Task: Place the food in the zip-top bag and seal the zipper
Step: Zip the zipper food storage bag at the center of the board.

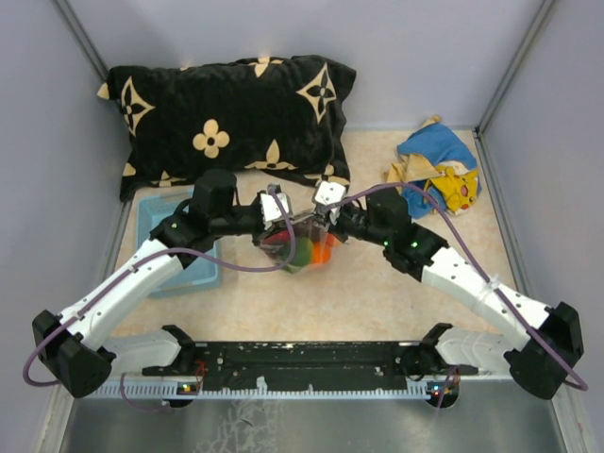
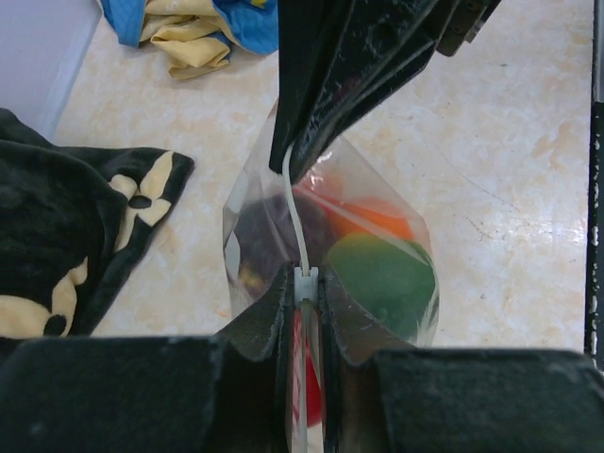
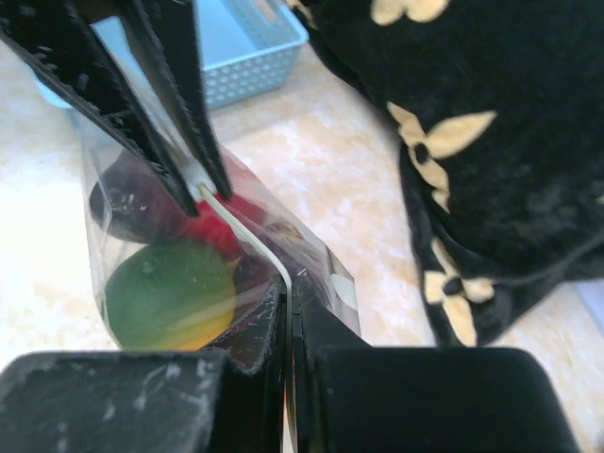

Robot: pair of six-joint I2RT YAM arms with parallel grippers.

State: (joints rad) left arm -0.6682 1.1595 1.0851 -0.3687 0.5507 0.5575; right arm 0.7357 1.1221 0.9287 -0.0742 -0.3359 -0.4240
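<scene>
I am pinching the zipper (image 2: 296,217) of the zip-top bag (image 1: 300,247) near its middle, with my left gripper (image 2: 304,281) and right gripper (image 3: 289,294) each pressed together on the pale strip. The bag is stretching between them over the middle of the counter (image 1: 377,293), at 3 o'clock from the blue basket (image 1: 149,226). It is holding the food (image 2: 382,278): green, orange, red and dark pieces.

The bag (image 1: 300,247) hangs over the middle of the table (image 1: 377,293) with the food (image 1: 304,253) in it. The left gripper (image 2: 304,283) pinches the zipper (image 2: 298,212) near its middle, the right gripper (image 3: 291,300) close beside it. The basket (image 1: 153,225) lies left of the bag, the pillow (image 1: 226,118) behind it, the cloth (image 1: 439,170) at the far right corner.
</scene>
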